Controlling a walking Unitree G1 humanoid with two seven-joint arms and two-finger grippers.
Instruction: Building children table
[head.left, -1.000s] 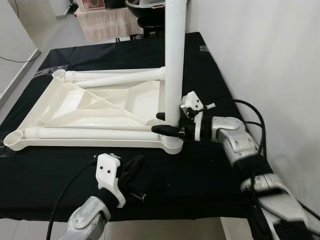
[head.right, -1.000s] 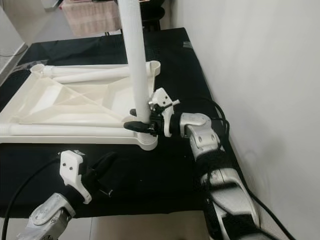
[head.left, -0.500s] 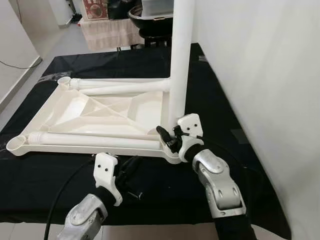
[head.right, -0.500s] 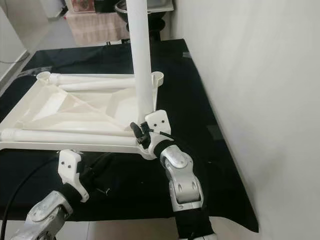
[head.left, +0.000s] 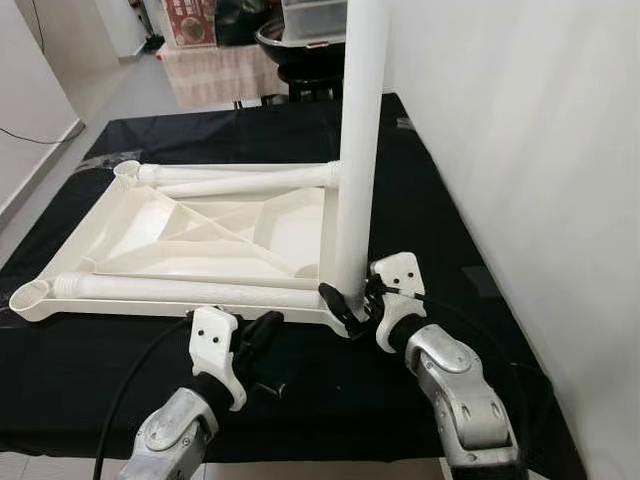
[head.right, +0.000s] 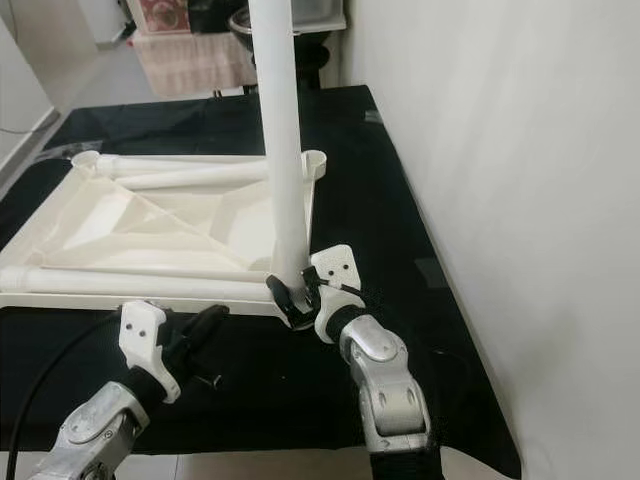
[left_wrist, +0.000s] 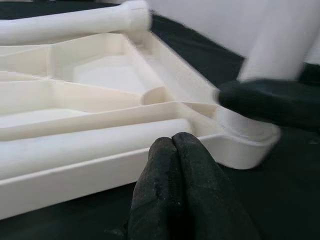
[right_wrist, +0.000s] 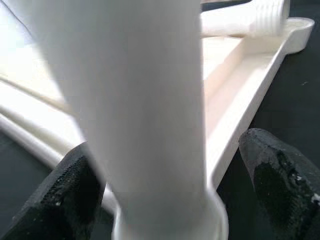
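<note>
Nearest, the left gripper (head.left: 268, 328) hovers over the black-draped bench (head.left: 110, 370) with its jaws pressed together and empty, just short of the near rim of the upturned white table top (head.left: 200, 235).

Just beyond and to its right, the right gripper (head.left: 345, 305) has its jaws spread round the foot of the upright leg (head.left: 358, 150), one finger on each side of it. In the right wrist view the pads (right_wrist: 277, 175) seem to stand a little off the tube, so I take this for a loose cradle and not a firm hold, though the close blur leaves that uncertain. The leg stands in the near corner socket directly between those jaws.

To finish this step well, keep the leg plumb, close squarely low on the tube, and turn it down without tilting; the left jaws could steady the rim against sliding.

Count: one table top; four legs, one standing and three lying across it, the near loose leg (head.left: 190, 290) and the two far loose legs (head.left: 240, 177); two open sockets on the side away from the right jaws.
</note>
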